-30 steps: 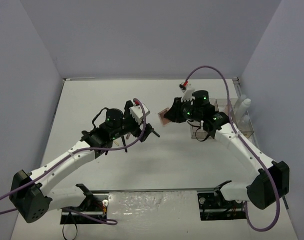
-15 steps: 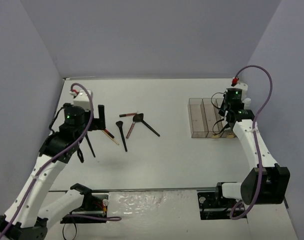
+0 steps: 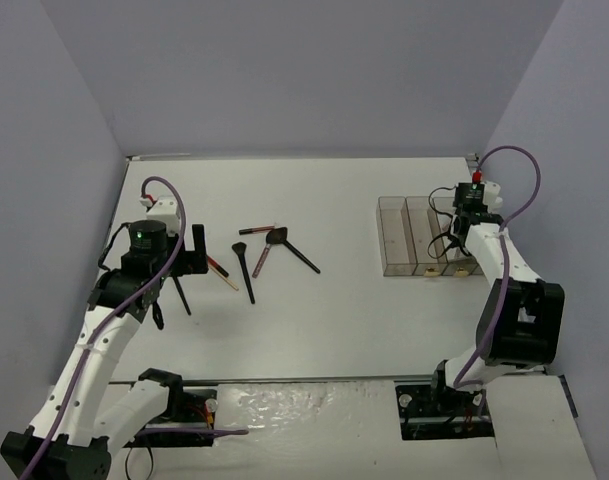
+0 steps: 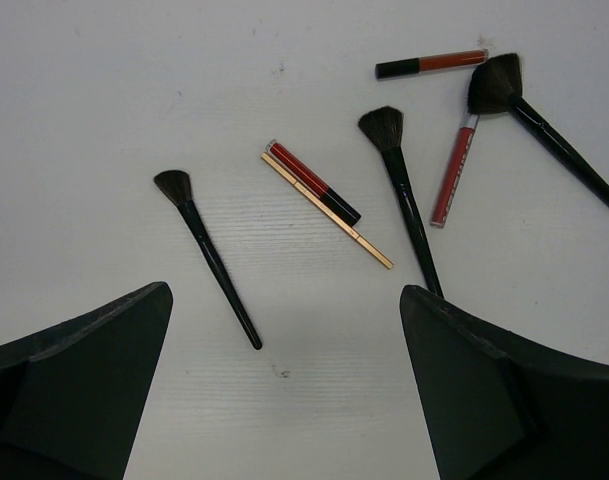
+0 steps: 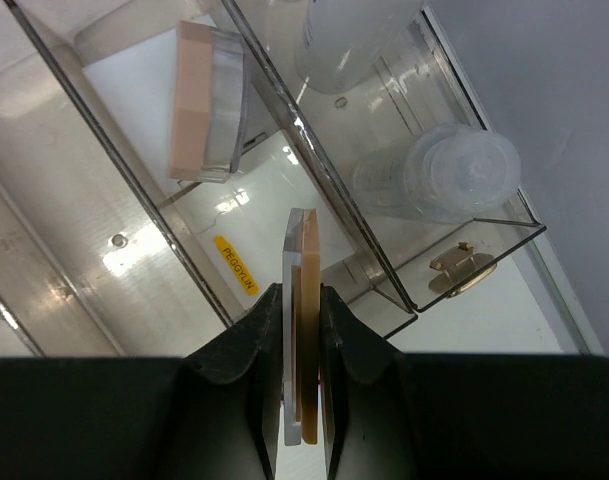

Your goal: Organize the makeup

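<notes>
The loose makeup lies on the white table under my left gripper (image 4: 284, 292), which hangs open and empty above it. In the left wrist view I see a small black brush (image 4: 206, 258), a fan brush (image 4: 404, 195), a larger brush (image 4: 544, 130), a red pencil (image 4: 312, 183), a tan pencil (image 4: 327, 210) and two red tubes (image 4: 454, 170). My right gripper (image 5: 302, 300) is shut on a thin tan-and-clear square card (image 5: 302, 250), held edge-on over the clear organizer (image 5: 284, 110). A second card (image 5: 206, 100) stands in one compartment, with clear bottles (image 5: 449, 170) in the neighbouring one.
From above, the organizer (image 3: 399, 240) stands at the right, close to the side wall, with my right gripper (image 3: 464, 220) over its far-right end. The brushes (image 3: 246, 272) lie left of centre beside my left gripper (image 3: 189, 255). Grey walls close in both sides.
A second ago both arms met near the table's middle. Since then the left arm has swung left over the brushes and the right arm has gone right to the organizer.
</notes>
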Robot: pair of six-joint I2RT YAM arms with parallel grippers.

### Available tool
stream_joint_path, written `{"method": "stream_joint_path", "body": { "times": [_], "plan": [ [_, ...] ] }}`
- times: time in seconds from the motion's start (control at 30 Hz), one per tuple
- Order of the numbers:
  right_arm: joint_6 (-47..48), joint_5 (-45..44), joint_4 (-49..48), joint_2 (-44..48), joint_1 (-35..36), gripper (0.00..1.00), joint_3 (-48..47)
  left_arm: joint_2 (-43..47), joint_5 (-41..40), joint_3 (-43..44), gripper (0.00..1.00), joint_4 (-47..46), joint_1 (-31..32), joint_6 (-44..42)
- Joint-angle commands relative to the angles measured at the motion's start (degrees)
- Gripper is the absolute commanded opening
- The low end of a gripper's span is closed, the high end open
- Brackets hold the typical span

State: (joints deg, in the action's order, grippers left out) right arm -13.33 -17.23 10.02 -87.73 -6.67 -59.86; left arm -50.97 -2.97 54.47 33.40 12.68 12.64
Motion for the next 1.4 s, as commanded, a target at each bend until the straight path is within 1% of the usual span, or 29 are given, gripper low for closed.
{"method": "stream_joint_path", "body": {
  "times": [0.0,0.07,0.17,0.2,0.23,0.3,0.4,0.47,0.53,0.6,0.63,0.67,0.7,0.73,0.8,0.87,1.03,1.13,1.17,1.2,1.3,1.37],
  "plan": [
    [-1.7,-3.66,-3.25,-1.43,-0.27,0.11,-0.04,1.47,0.85,0.89,0.97,-2.54,-0.28,0.34],
    [-1.71,-2.99,-3.25,-2.17,-0.27,0.19,0.21,1.39,0.79,0.82,0.97,-2.58,-0.21,0.2],
    [-1.63,-1.49,-3.25,-1.78,-0.03,0.39,0.52,1.15,1.02,0.74,0.97,-2.97,-0.29,0.2],
    [-1.39,-0.59,-3.33,-1.08,0.21,0.48,0.53,1.06,1.11,0.66,0.97,-2.98,-0.29,0.19],
    [-1.35,-0.44,-3.34,-0.95,0.62,0.5,0.53,1.04,1.2,0.64,0.97,-3.06,-0.29,0.19],
    [-0.9,0.3,-3.32,1.11,2.38,0.65,0.32,0.87,1.27,0.45,0.97,-3.35,-0.29,0.17],
    [-0.65,1.17,-3.41,4.16,4.58,0.74,-0.76,0.96,0.85,0.19,0.97,-3.62,-0.39,0.03],
    [-0.45,2.48,-3.34,5.68,6.02,0.75,-1.85,0.96,0.84,-0.02,0.97,-3.82,-0.67,0.03],
    [0.62,4.59,-3.57,7.54,9.26,0.75,-3.03,0.8,0.94,-0.22,0.97,-4.02,-0.81,0.09],
    [2.27,8.96,-4.72,8.6,12.37,0.75,-3.95,0.68,1.03,-0.33,0.97,-4.14,-0.91,0.01],
    [2.53,11.8,-5.42,9.24,14.16,0.76,-4.02,0.61,0.95,-0.41,0.97,-4.22,-0.91,0.01],
    [2.99,18.38,-7.24,9.38,15.34,0.78,-3.63,0.61,0.89,-0.48,0.97,-4.28,-0.97,0.01],
    [3.06,22.6,-9.58,9.39,16.66,0.79,-3.17,0.57,0.8,-0.53,0.97,-4.37,-1.06,0.08],
    [2.97,25.79,-12.14,9.34,18.04,0.8,-2.68,0.52,0.7,-0.58,0.97,-4.47,-1.16,0.18],
    [5.73,29.23,-14.38,8.12,22.7,0.8,-2.18,0.27,0.69,-0.68,0.97,-4.48,-1.41,0.19],
    [9.62,29.76,-14.4,5.76,26.87,0.8,-3.01,0.08,0.63,-0.8,0.97,-4.54,-1.67,0.25],
    [14.87,32.78,-14.53,-4.82,35.06,0.77,-7.43,-0.27,-0.78,-1.07,0.97,-4.63,-1.92,0.1],
    [15.88,34.1,-15.46,-12.06,37.35,0.71,-9.93,-0.72,-0.98,-1.2,0.97,-4.56,-2.14,0.01],
    [16.08,34.11,-15.47,-12.1,37.82,0.71,-10.61,-0.85,-1.05,-1.2,0.97,-4.5,-2.14,0.08],
    [16.39,34.29,-15.53,-14.27,38.39,0.69,-11.48,-0.89,-1.13,-1.2,0.97,-4.48,-2.14,0.04],
    [17.97,35.33,-15.65,-21.12,40.92,0.62,-16.04,-1.06,-1.94,-1.38,0.97,-4.48,-2.14,-0.08],
    [18.28,35.28,-15.76,-24.4,41.54,0.61,-17.38,-1.24,-1.95,-1.38,0.97,-4.36,-2.14,-0.08]
  ]
}}
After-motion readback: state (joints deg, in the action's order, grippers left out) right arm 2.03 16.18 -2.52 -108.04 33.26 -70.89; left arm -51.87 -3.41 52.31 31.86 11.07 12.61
